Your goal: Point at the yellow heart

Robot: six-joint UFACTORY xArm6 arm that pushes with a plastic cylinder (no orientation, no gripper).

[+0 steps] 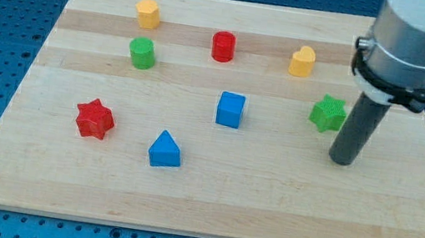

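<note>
My tip (341, 160) rests on the counter (399, 223) just right of and below the green star (328, 113), well short of the yellow heart (302, 61) toward the view's top — no jaws here, only a rod — so the approach remains: slide up-left, skirting the star.

Your arm comes down from the view's top right corner, where its wide silver-grey end section fills the corner and runs out of frame. A black ring clamps around the bottom of that section, with a thin white band just under it. From there the straight dark rod (357, 128) hangs almost upright, leaning slightly so that its lower end sits a little to the view's left of its top. Your tip (341, 160) is down at the surface, on the view's right side.
</note>
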